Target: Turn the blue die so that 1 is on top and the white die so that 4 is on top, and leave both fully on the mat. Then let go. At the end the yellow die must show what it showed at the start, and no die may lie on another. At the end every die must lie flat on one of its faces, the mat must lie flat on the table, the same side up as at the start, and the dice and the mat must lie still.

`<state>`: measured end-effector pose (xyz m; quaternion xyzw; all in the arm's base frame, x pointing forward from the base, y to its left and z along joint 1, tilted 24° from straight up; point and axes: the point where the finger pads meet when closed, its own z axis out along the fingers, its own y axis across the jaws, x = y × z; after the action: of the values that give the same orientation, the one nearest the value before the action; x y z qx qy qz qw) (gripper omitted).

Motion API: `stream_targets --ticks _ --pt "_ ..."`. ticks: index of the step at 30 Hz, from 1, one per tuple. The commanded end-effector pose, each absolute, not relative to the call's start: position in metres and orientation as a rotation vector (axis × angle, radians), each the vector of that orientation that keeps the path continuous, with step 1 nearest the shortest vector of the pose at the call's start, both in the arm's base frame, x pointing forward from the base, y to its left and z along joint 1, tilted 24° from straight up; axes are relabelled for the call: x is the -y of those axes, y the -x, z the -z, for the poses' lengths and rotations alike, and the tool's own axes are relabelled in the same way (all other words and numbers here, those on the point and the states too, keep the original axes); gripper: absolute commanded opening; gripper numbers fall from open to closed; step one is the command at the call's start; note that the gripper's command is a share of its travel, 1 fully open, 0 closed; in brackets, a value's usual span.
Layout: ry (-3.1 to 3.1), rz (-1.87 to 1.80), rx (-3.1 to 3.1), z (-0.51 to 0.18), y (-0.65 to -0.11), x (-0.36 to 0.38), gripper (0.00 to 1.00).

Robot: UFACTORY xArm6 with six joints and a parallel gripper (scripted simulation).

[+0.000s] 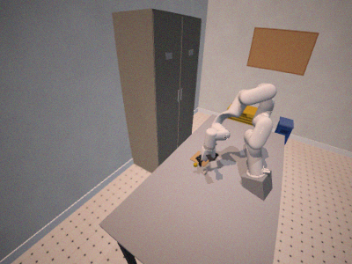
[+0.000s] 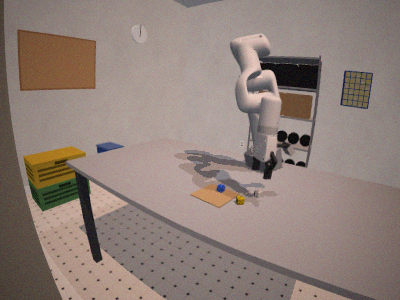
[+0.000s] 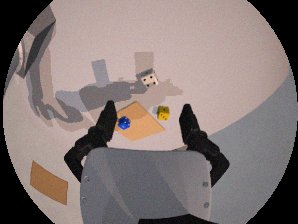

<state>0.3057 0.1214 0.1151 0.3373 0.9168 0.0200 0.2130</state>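
The blue die (image 2: 220, 188) (image 3: 124, 122) is on the orange-tan mat (image 1: 194, 157) (image 2: 207, 196) (image 3: 145, 131), near one edge; its top number is too small to read. The white die (image 2: 257, 193) (image 3: 149, 79) is on the table, off the mat; its bright face in the wrist view seems to show four pips. The yellow die (image 1: 195, 165) (image 2: 240, 200) (image 3: 163, 113) is on the table just beside the mat, between mat and white die in the exterior view; its number is unclear. My gripper (image 2: 262, 171) (image 3: 148, 110) is open and empty, above the table and clear of the dice.
The grey table (image 1: 176, 211) (image 2: 320, 225) carries the arm's base block (image 1: 257, 185). The arm's shadow falls around the dice. The table edge lies beyond the yellow die, at the right in the wrist view. A tall cabinet (image 1: 136, 88) stands beyond the table.
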Motion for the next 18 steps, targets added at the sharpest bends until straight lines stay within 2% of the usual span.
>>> stream_targets --ticks 1,18 --pt "-0.787 -0.037 -2.612 -0.1147 -0.3064 -0.1220 1.00" --pt "-0.386 0.047 -2.703 -0.1106 -0.3058 -0.1223 1.00"
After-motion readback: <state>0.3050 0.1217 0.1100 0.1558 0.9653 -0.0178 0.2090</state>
